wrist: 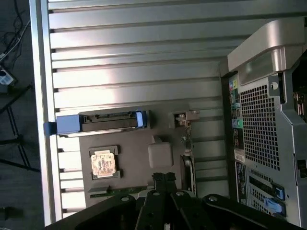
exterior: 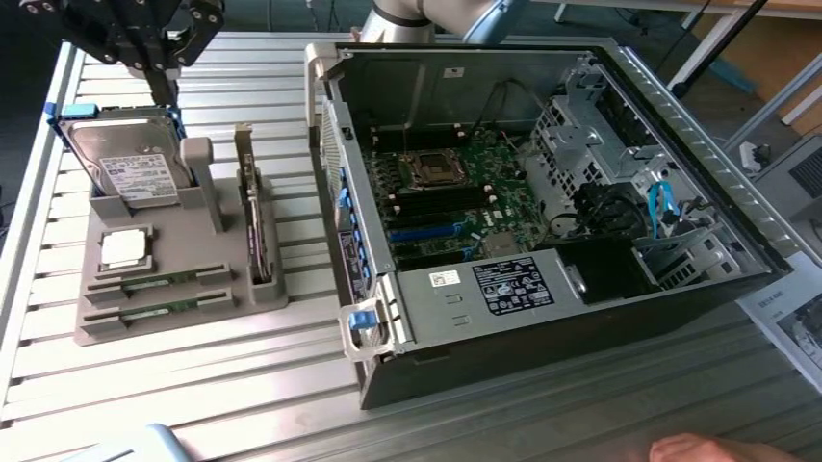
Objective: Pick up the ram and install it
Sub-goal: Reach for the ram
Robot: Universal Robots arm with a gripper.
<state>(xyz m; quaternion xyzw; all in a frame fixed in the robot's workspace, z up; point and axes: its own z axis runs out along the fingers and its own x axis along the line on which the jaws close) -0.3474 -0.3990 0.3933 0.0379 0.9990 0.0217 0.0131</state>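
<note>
gripper (wrist: 164, 178) pressed together, empty | above gray tray (exterior: 239, 294) | ram (exterior: 157, 282) and twin stick (exterior: 154, 310) flat in tray slots | computer case (exterior: 540, 351) open alongside

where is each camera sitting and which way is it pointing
Exterior view: off the arm, raised, looking down at a slant on the table, the parts holder and the open computer case; the gripper, the arm and a person's hand show.
Wrist view: on the wrist, looking down past the shut gripper onto the parts holder.
Shared: the hard drive, the processor chip, the parts holder, the computer case.
</note>
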